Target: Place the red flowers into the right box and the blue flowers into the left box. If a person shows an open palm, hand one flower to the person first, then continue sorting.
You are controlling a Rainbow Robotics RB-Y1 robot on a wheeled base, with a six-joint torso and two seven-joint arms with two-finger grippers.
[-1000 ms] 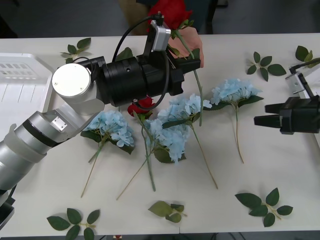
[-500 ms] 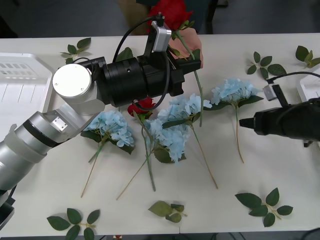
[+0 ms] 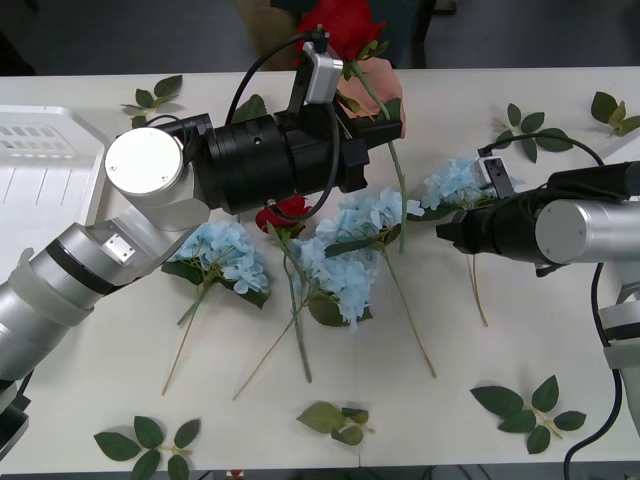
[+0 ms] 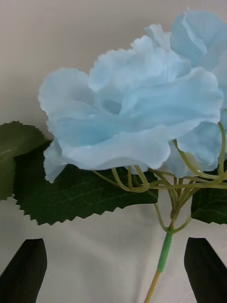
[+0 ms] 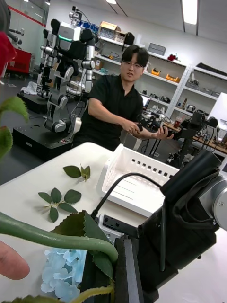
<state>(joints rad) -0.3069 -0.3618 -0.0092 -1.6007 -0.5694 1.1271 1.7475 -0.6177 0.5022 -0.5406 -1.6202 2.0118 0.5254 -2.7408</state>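
Rose (image 3: 345, 25) pinched tight by its stem in left gripper (image 3: 375, 125), red head up by a hand (image 3: 385, 85) for giving away; right gripper (image 3: 445, 232) wide open around blue flower (image 3: 462, 182) stem on table (image 3: 100, 380), ready to grab.

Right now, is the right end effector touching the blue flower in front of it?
Apart. In the right wrist view the right end effector is open, its black fingers on either side of the blue flower's stem with white table showing between.

The left box (image 3: 40, 160) sits at the table's (image 3: 560, 330) far left, three blue flowers (image 3: 345, 250) lie mid-table, a fourth (image 3: 452, 182) to their right, leaf sprigs (image 3: 528, 405) around them.
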